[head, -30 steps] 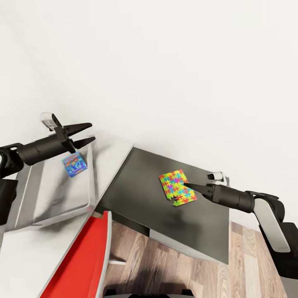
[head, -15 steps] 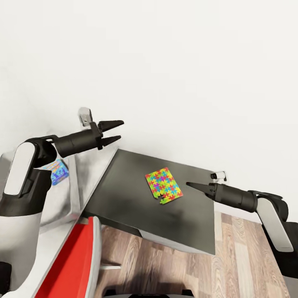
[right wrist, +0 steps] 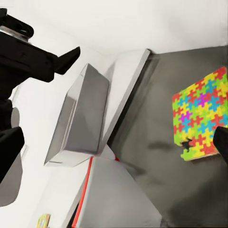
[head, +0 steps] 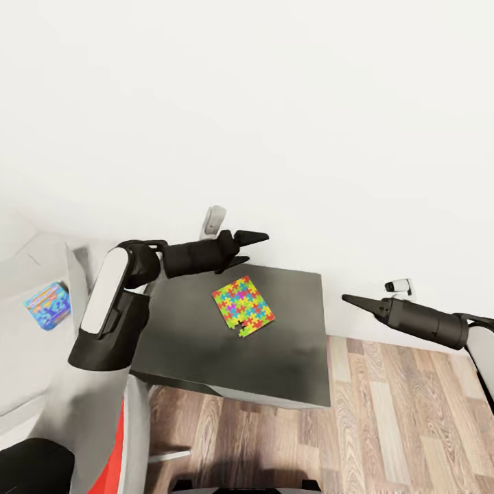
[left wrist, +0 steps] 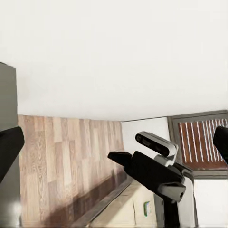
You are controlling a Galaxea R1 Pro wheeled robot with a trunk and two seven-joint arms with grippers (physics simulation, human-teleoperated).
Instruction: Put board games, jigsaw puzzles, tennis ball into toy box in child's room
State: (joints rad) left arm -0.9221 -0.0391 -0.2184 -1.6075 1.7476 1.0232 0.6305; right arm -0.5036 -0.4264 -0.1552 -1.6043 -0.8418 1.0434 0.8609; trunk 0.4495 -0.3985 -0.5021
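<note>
One jigsaw puzzle (head: pixel 242 307) (right wrist: pixel 202 116), a bright multicoloured sheet, lies flat on the table's dark grey lower wing (head: pixel 288 350). My left gripper (head: pixel 255 248) hovers open just above the wing's far edge, close beside the puzzle and holding nothing. My right gripper (head: pixel 345 298) is open and empty, out past the wing's right edge over the floor. At the far left the small blue board game (head: pixel 48 305) lies inside the light grey toy box (head: pixel 74 288) (right wrist: pixel 80 118). The left wrist view looks across at my right arm (left wrist: pixel 154 173).
A white wall runs close behind the table. Wood-plank floor (head: pixel 405 412) lies right of and in front of the wing. A red-edged chair (head: pixel 125 439) (right wrist: pixel 89 190) stands near the robot at the table's front, next to the toy box.
The head view has turned right. My left arm swung from over the toy box to above the puzzle's far side. My right gripper drew back from the puzzle, off the wing's right edge.
</note>
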